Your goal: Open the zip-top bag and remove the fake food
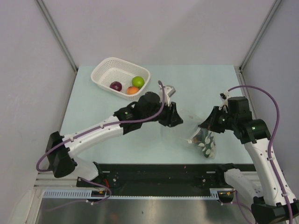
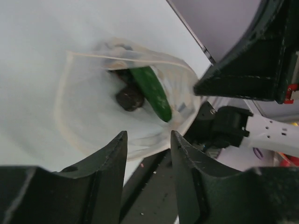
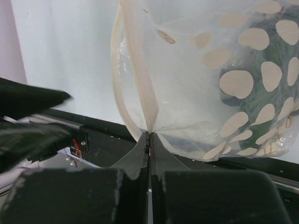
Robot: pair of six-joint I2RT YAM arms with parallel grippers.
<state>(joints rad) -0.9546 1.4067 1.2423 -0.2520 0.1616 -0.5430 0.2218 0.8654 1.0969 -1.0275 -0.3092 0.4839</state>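
Observation:
The zip-top bag (image 1: 204, 140) hangs over the table's front right, its mouth open toward my left arm. My right gripper (image 3: 149, 134) is shut on the bag's (image 3: 196, 88) rim next to the zip strip. The left wrist view looks into the open bag (image 2: 88, 121), where a dark green cucumber (image 2: 152, 92) and dark grapes (image 2: 130, 99) lie inside. My left gripper (image 2: 148, 140) hovers just before the mouth, jaws apart with nothing between them. More fake food sits in the basket: a purple onion (image 1: 116, 86), an orange fruit (image 1: 132, 90) and a lime-green ball (image 1: 138, 81).
The white perforated basket (image 1: 105, 72) stands at the back left of the table. A small grey camera mount sits on my left wrist. The black base rail (image 1: 159, 170) runs along the near edge, close under the bag.

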